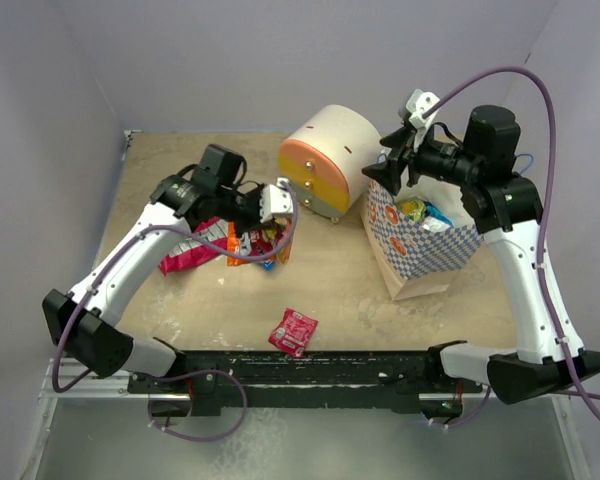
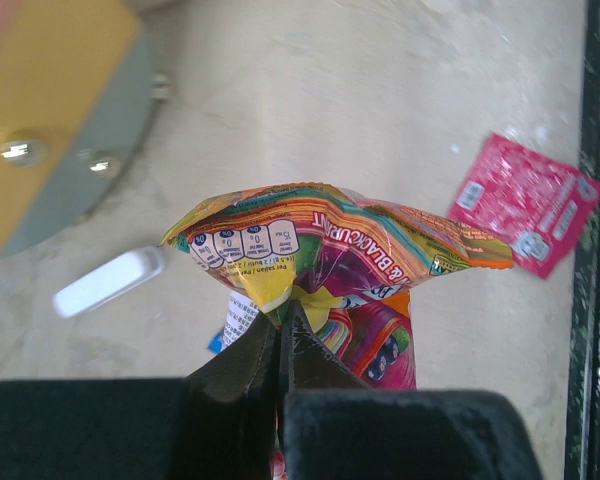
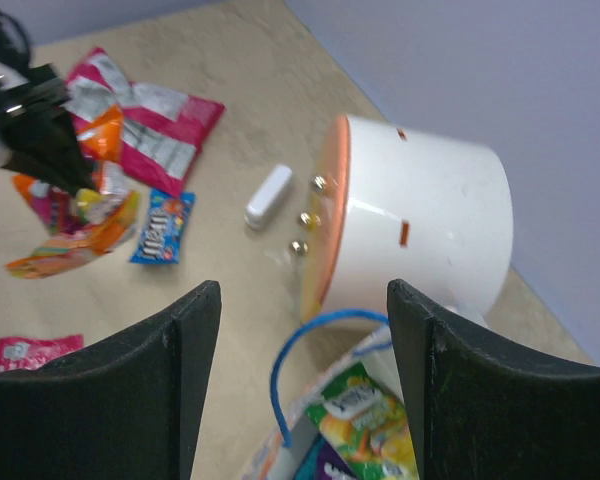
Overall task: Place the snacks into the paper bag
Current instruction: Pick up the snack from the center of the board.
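My left gripper [image 1: 277, 207] is shut on a multicoloured orange-and-purple snack packet [image 2: 330, 250] and holds it above the table, left of the drawer unit. The fingertips pinch its middle in the left wrist view [image 2: 283, 312]. More snacks lie below it: a red-and-silver packet [image 1: 188, 250], a blue packet [image 3: 163, 227], and a pink packet [image 1: 293, 331] near the front edge. The paper bag [image 1: 425, 250] stands at right with packets inside, a green one [image 3: 365, 415] on top. My right gripper [image 3: 302, 295] is open and empty above the bag's left rim, over its blue cord handle [image 3: 285, 360].
A cream round drawer unit [image 1: 328, 160] with orange and yellow drawer fronts stands between the snack pile and the bag. A small white stick [image 3: 267, 195] lies in front of it. Grey walls close in the back and sides. A black rail [image 1: 310, 365] runs along the front edge.
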Tool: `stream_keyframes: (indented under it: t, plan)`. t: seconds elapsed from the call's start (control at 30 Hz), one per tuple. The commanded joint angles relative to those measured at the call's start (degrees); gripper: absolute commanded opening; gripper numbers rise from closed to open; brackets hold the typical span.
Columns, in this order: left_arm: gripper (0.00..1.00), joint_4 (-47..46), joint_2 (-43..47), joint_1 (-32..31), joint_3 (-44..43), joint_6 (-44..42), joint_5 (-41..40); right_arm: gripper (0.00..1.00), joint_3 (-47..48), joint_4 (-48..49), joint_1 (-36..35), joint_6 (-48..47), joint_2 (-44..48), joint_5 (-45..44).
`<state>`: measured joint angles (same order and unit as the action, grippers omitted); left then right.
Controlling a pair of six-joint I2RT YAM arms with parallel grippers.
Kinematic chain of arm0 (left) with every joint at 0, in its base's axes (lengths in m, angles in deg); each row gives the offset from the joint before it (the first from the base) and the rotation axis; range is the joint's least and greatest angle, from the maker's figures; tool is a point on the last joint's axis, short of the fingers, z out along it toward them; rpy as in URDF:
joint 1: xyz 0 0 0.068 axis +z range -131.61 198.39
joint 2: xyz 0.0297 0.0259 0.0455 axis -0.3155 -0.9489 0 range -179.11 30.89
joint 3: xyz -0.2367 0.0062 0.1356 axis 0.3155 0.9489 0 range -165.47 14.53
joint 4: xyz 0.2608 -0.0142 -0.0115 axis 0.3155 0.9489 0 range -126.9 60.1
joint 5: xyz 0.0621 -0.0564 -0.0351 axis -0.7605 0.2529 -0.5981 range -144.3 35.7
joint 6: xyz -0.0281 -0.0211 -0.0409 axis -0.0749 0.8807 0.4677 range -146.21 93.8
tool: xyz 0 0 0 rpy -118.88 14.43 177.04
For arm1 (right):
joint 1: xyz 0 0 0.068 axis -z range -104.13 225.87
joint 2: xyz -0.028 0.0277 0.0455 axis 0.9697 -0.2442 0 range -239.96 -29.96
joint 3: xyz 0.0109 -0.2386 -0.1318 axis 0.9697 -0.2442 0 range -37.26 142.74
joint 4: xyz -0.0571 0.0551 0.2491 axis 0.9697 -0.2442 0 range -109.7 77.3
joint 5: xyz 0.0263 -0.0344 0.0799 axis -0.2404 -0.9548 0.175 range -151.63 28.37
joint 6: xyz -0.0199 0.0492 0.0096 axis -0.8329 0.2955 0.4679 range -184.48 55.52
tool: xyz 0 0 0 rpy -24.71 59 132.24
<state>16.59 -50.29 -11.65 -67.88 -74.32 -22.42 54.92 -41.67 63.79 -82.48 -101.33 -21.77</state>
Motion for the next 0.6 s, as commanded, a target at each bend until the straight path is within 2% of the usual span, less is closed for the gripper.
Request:
stream_keyframes:
  t: [0.0, 0.2, 0.37, 0.57]
  plan:
    - [0.0, -8.94, 4.23, 3.24, -5.25, 10.35, 0.81, 0.69, 4.87, 7.13, -4.84, 6.27, -2.09, 6.07]
    - [0.0, -17.46, 6.39, 4.64, -7.91, 20.65, -5.1, 0.69, 8.73, 7.77, -12.38, 8.96, -7.18, 6.45]
    - [0.0, -19.3, 6.56, 5.33, -10.85, 26.04, -7.55, 0.73, 7.9, 9.06, -18.61, 10.43, -10.61, 3.59]
    - [0.0, -22.01, 7.29, 6.31, -10.55, 31.97, -8.21, 0.82, 5.93, 12.6, -20.81, 16.22, -14.98, 1.55]
